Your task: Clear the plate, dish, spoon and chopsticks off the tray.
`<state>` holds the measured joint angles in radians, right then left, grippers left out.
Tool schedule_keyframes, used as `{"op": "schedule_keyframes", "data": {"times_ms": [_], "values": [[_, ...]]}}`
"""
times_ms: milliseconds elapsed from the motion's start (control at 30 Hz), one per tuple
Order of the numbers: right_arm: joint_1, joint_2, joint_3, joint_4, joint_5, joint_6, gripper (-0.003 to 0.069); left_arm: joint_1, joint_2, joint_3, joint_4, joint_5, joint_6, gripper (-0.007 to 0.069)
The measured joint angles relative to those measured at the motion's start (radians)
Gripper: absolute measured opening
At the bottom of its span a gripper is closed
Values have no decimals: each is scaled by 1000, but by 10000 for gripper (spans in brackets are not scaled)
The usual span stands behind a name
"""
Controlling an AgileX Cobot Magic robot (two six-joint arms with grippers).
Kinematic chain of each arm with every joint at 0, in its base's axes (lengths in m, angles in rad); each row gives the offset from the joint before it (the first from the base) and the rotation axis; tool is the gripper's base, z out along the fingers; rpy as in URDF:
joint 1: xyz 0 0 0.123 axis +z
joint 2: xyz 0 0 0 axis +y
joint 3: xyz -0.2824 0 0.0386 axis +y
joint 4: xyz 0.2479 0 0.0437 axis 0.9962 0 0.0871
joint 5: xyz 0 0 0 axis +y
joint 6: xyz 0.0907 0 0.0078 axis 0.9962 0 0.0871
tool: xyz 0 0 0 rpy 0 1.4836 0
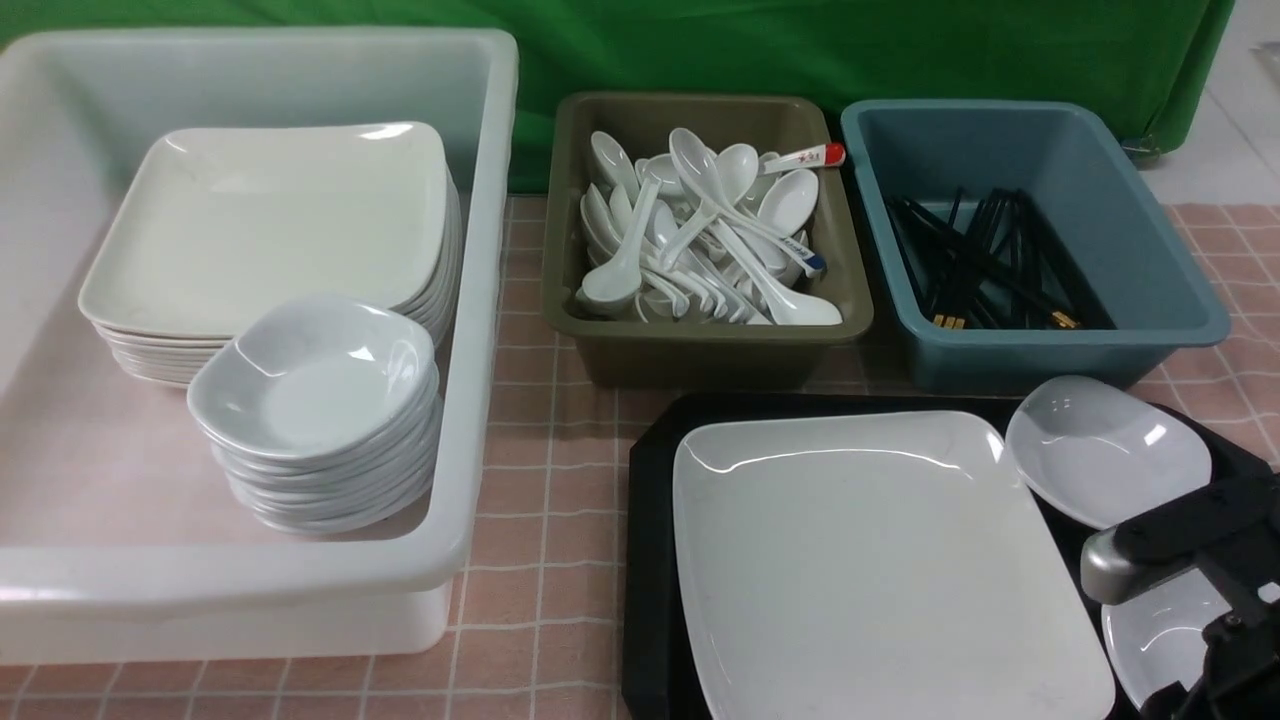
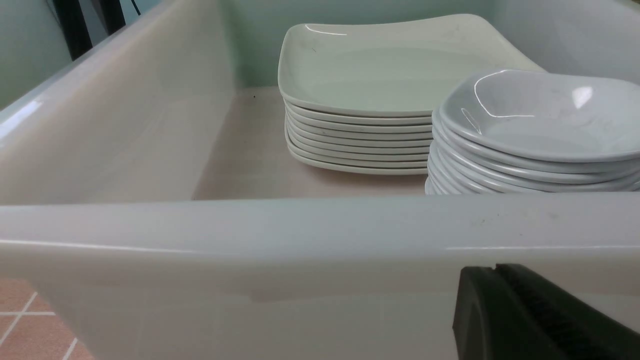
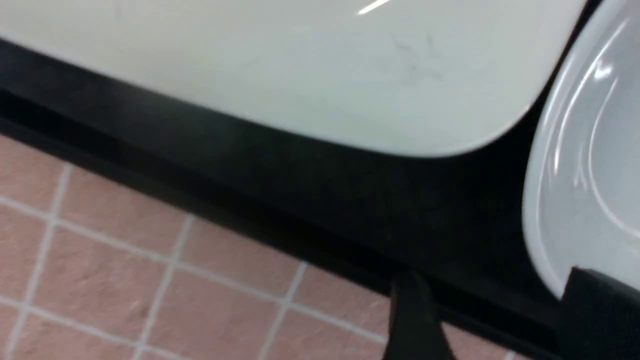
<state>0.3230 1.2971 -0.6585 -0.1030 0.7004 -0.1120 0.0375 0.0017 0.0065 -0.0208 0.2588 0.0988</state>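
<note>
The black tray [image 1: 650, 480] lies at the front right. On it rests the large white square plate [image 1: 880, 560]. A small white dish [image 1: 1105, 450] sits at the tray's far right corner. A second dish [image 1: 1160, 630] lies nearer, partly behind my right arm [image 1: 1170, 550]. My right gripper [image 3: 500, 320] is open over the tray's [image 3: 300, 190] near edge, beside the plate's [image 3: 300, 65] corner. One finger [image 3: 600, 315] overlaps the near dish's [image 3: 585, 175] rim. My left gripper [image 2: 495, 270] is shut and empty outside the white tub's wall. I see no spoon or chopsticks on the tray.
The big white tub [image 1: 480, 300] at left holds a stack of square plates [image 1: 270, 220] and a stack of small dishes [image 1: 320, 380]. Behind the tray stand an olive tub [image 1: 700, 350] of white spoons and a blue tub [image 1: 1150, 250] of black chopsticks. A pink checked cloth covers the table.
</note>
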Motion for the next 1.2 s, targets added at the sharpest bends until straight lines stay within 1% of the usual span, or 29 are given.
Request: {"op": "schedule_keyframes", "data": {"times_ms": [133, 300, 400, 533, 733, 833, 867, 900, 933, 967, 1000, 1067, 1200], "values": [[0, 54, 2, -39, -38, -6, 450, 0, 0, 0, 0, 0, 0, 22], [0, 110, 6, -142, -103, -7, 450, 0, 0, 0, 0, 0, 0, 22], [0, 132, 6, -184, -110, -20, 450, 0, 0, 0, 0, 0, 0, 22], [0, 155, 7, -199, -112, -54, 450, 0, 0, 0, 0, 0, 0, 24], [0, 159, 7, -202, -115, -58, 444, 0, 0, 0, 0, 0, 3, 24], [0, 160, 7, -204, -117, -61, 400, 0, 0, 0, 0, 0, 2, 24], [0, 165, 7, -204, -117, -67, 347, 0, 0, 0, 0, 0, 1, 24], [0, 166, 7, -204, -117, -68, 342, 0, 0, 0, 0, 0, 1, 24], [0, 168, 7, -204, -117, -73, 320, 0, 0, 0, 0, 0, 1, 24], [0, 175, 7, -204, -117, -77, 279, 0, 0, 0, 0, 0, 1, 24], [0, 180, 7, -204, -117, -78, 262, 0, 0, 0, 0, 0, 2, 24], [0, 188, 7, -204, -120, -81, 243, 0, 0, 0, 0, 0, 2, 24], [0, 193, 6, -208, -122, -82, 234, 0, 0, 0, 1, 0, 2, 24]]}}
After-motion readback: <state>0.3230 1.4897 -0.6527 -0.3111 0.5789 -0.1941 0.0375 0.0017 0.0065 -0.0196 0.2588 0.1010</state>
